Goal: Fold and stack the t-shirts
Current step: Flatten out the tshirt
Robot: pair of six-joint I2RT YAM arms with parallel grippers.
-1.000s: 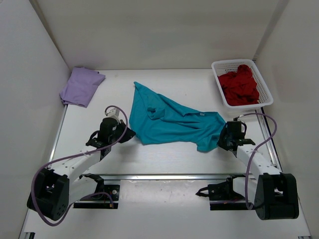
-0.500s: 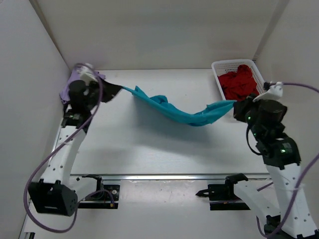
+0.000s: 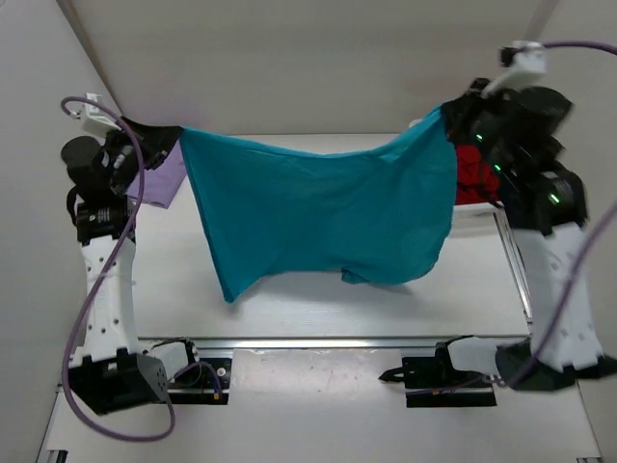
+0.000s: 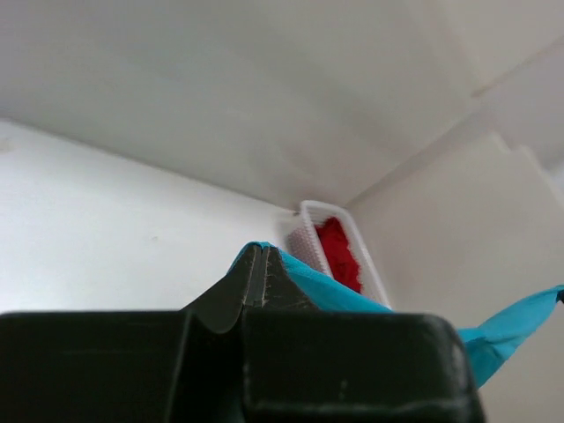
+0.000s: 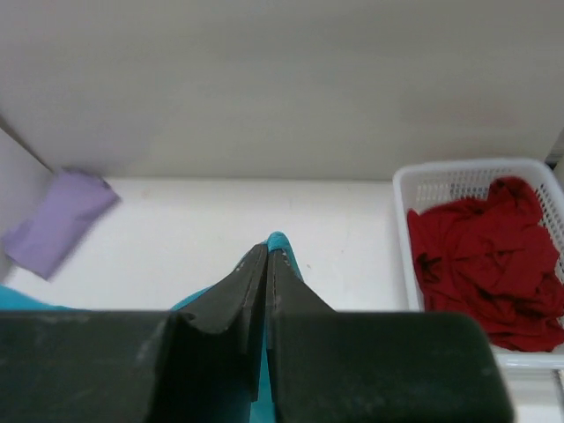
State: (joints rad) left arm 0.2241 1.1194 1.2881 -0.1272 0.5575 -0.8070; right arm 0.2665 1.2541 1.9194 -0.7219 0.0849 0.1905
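Teal t-shirt (image 3: 318,217) hangs spread in the air between two raised robot arms, seen from above, its upper edge stretched from corner to corner and its lower hem loose over the white table (image 3: 289,318). The left gripper (image 3: 174,137) pinches the shirt's upper left corner with jaws closed tight on the fabric; the right gripper (image 3: 448,114) clamps the upper right corner the same way. A lavender t-shirt (image 3: 164,181) lies folded at the table's far left, partly hidden by the left arm, while a dark red t-shirt (image 3: 472,178) shows behind the right edge of the teal one.

From the left wrist, the left gripper (image 4: 262,263) has its black fingers pressed together on teal cloth, which runs off to the right (image 4: 507,326). Beyond it a white mesh basket (image 4: 304,238) holds the dark red shirt (image 4: 339,256).

From the right wrist, the right gripper (image 5: 266,262) is closed on a peak of teal fabric (image 5: 280,241). The lavender shirt (image 5: 57,225) lies far left on the table; the crumpled red one (image 5: 480,256) fills the basket (image 5: 423,189) at right.
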